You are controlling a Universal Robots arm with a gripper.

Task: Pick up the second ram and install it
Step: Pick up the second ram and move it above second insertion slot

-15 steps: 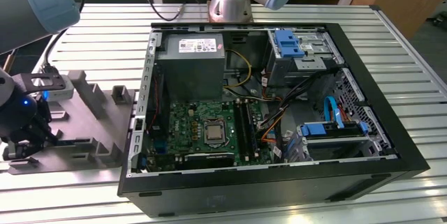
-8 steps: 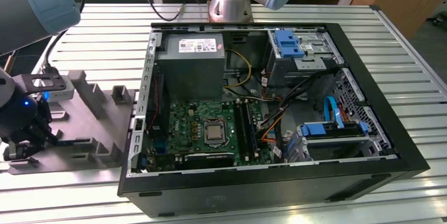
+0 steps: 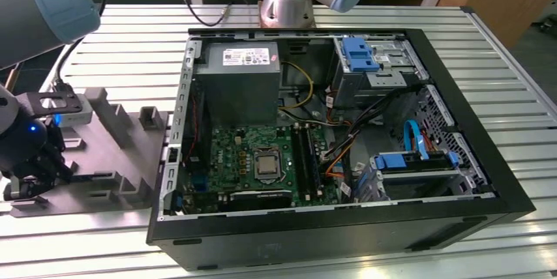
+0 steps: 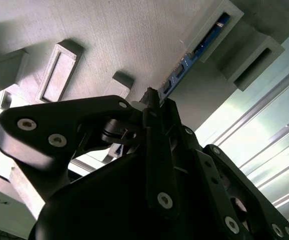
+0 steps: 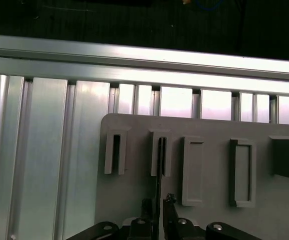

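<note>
One thin stick: second ram (image 5: 159, 159) right at the claw (image 5: 158, 204)

The second ram stands on edge in a slot of the grey plate (image 5: 129, 200), at the exterior view's left of the open PC case (image 3: 348, 233). Its long side runs straight out from the claw, & the claw lines up w/ it. The claw is loose, not squeezing. Only 1 arm, so no choice there.

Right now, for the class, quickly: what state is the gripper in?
Gripper: part open around the second ram, which stands in a slot of the fixture plate.
</note>
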